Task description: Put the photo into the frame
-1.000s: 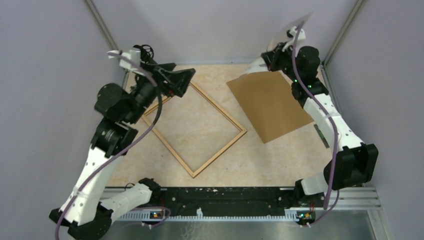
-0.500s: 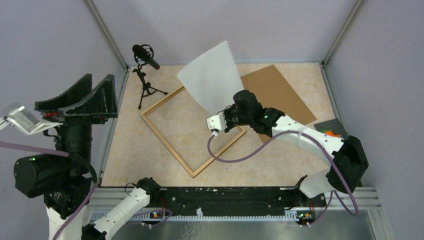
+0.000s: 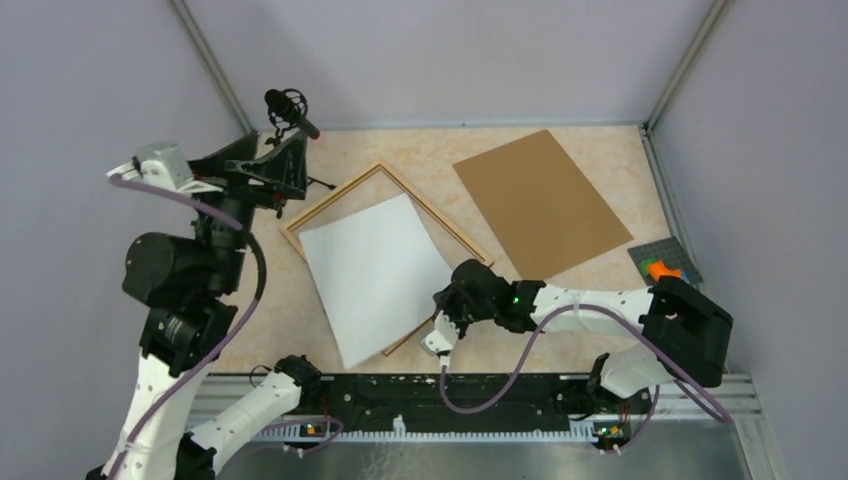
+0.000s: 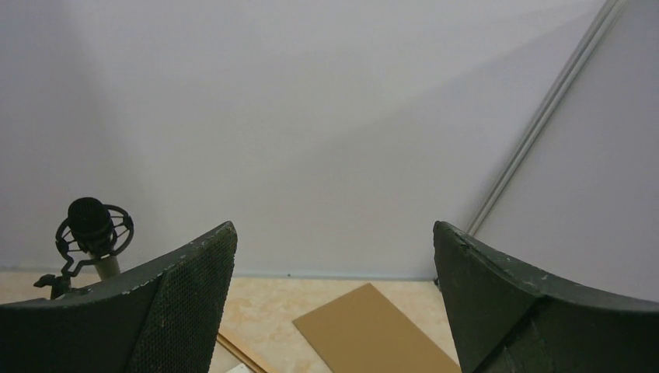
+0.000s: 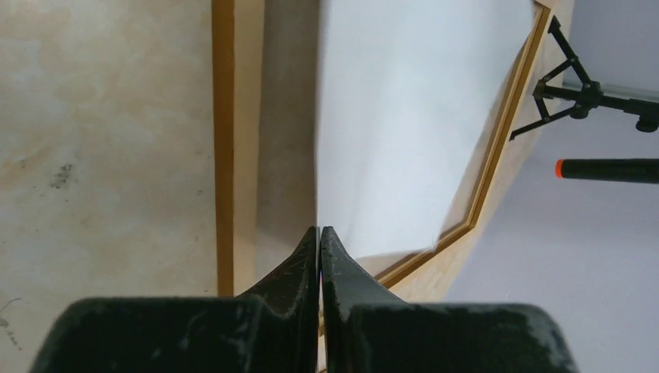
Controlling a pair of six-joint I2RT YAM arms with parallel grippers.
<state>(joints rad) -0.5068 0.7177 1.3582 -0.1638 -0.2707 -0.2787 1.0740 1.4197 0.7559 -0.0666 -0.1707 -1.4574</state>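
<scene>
The photo (image 3: pixel 372 275) lies white back up in the centre-left of the top view, across the frame (image 3: pixel 441 216) rather than inside it; its lower corner hangs out past the lower-left moulding, and its edges run askew to the wood. The right gripper (image 3: pixel 448 298) has its fingers pressed together on the sheet's right-hand edge (the wrist view shows the paper (image 5: pixel 412 116) entering the shut tips (image 5: pixel 320 233), beside the moulding (image 5: pixel 223 140)). The left gripper (image 3: pixel 265 165) hangs raised at the upper left, fingers spread on nothing (image 4: pixel 332 229).

The step in hand looks to be seating the print. To do it well, the right arm should probably turn the sheet until its edges run parallel to the moulding, draw it toward the upper right until all four corners clear the wood, then lay it flat before letting go; a light pinch and a low, slow slide should spare the paper a crease.
</scene>
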